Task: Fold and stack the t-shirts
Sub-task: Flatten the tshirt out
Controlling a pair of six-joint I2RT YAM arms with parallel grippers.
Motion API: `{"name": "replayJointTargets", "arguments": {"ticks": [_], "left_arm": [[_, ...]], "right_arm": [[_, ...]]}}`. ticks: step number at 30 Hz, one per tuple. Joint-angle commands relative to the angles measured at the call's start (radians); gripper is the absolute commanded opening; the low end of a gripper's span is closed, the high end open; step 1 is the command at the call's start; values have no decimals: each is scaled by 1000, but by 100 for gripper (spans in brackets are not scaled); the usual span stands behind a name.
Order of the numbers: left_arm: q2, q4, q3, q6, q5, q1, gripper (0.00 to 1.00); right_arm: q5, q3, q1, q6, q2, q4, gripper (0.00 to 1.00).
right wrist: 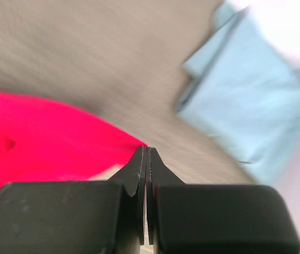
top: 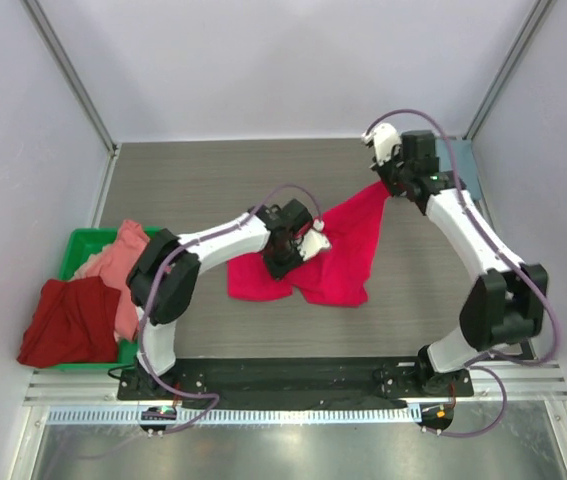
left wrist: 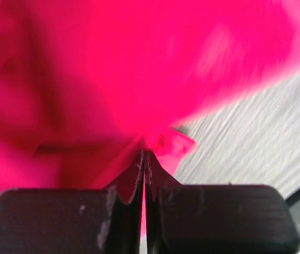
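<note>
Crimson-pink t-shirt (top: pixel 348 255): we see it at the centre of the top view, drawn to a point toward the upper right.
Left gripper (top: pixel 303 238): clamped on a fold at mid-frame; we judge it anchors the cloth.
Right gripper (top: pixel 385 185): pinching the upper-right corner, we think to pull the shirt flat for folding.
Waiting: salmon pink t-shirt (top: pixel 118 260) and dark red t-shirt (top: pixel 68 320) drape over the green bin (top: pixel 73 245), lower left.
Blue-grey t-shirt (right wrist: pixel 250 106): right edge, probably the stack's base.
</note>
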Motion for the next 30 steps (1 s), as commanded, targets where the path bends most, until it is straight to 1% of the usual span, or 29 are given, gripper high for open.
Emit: {"name": "replayJointTargets", "arguments": {"ticks": [1,2,3,4,5,6,8,9,11,12,13,14,15,16,17,18,19,20,21,22,24,25,26,27,29,30], "left_arm": [[-256,-48,68,73,-66,86,0],[-300,-60,96,86,-71,109,0],[-383,-71,149,95,-78,130,0],[-419,-75,174,106,-84,173,0],[-448,-80,197,128,-89,190,0],[-509,-83,237,138,-113,204,0],[-567,-79,253,173,-150,227,0],[-619,-63,245,184,-191,232,0],[-661,-52,196,205,-175,235,0],[-672,-55,169,207,-154,233,18],[-675,-63,140,204,-88,235,31],[-669,-72,117,195,-57,235,39],[-661,-72,59,175,-28,232,41],[-655,-57,23,172,-3,207,41],[-629,-37,-43,166,-12,183,42],[-614,-17,-69,155,-32,154,41],[-597,33,-91,115,-43,102,42],[-551,55,-112,92,-45,82,42],[-530,96,-117,63,-49,62,44],[-502,118,-120,20,-55,17,45],[-415,154,-109,-2,-86,-30,45],[-384,170,-102,-9,-100,-72,45],[-355,185,-80,-20,-113,-89,45],[-282,193,-63,-28,-117,-99,44],[-206,207,-2,-84,-118,-116,44],[-142,205,19,-103,-112,-124,44]], "right_arm": [[39,25,-6,-48,-175,31,1],[39,34,-6,-59,-231,31,1],[34,48,-6,-61,-259,32,1],[28,82,-6,-61,-281,34,1],[25,100,-6,-58,-313,38,1],[14,120,-6,-56,-325,41,1],[5,177,-6,-47,-353,46,1],[-3,189,-6,-45,-359,47,1],[-13,208,-4,-48,-370,34,1],[-20,206,-4,-49,-368,23,1],[-21,194,-4,-45,-365,15,1],[-24,188,-4,-39,-362,0,1],[-27,182,-3,-30,-355,-6,1],[-33,180,-1,-21,-339,-12,1],[-30,180,0,-16,-327,-26,1],[-32,185,0,-16,-318,-32,1],[-23,189,0,-21,-302,-43,1],[-17,189,0,-25,-298,-48,1],[-12,188,-1,-33,-298,-52,1],[-9,174,-1,-54,-298,-58,1],[-12,148,0,-74,-308,-57,1],[-13,122,0,-81,-319,-58,1],[-13,110,0,-84,-324,-57,1],[-13,101,0,-81,-328,-58,1],[-10,87,0,-64,-341,-57,1],[-7,85,0,-59,-344,-58,1]]}}
